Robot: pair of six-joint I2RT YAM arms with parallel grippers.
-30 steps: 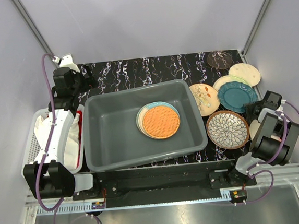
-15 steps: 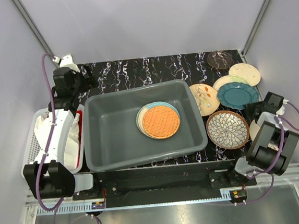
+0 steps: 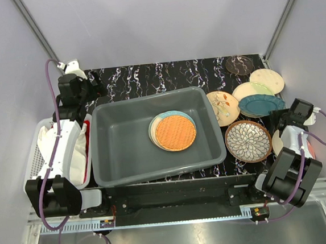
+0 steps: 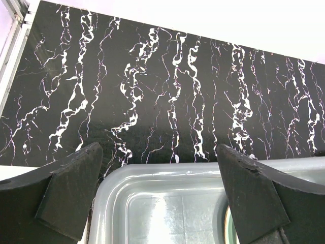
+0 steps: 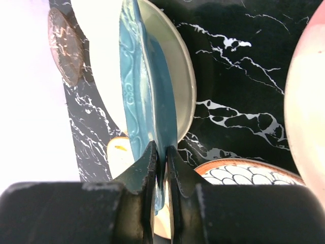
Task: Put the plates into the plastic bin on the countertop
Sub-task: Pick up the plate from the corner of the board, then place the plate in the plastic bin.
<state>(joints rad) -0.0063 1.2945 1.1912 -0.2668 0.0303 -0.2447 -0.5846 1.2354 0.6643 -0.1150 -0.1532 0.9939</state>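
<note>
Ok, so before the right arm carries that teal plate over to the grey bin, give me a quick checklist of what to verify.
1. Grip: ok. The right gripper pinches the teal plate at its rim.
2. Teal plate free of the cream plate beneath it: cannot tell. It is tilted, but it is unclear whether its far edge touches the cream plate.
3. Room in the plastic bin: ok. There is bare floor left of the orange woven plate.
4. Left gripper out of the way: ok. It is open, over the bin's far left corner.
5. Height to clear the bin's rim: cannot tell.
</note>
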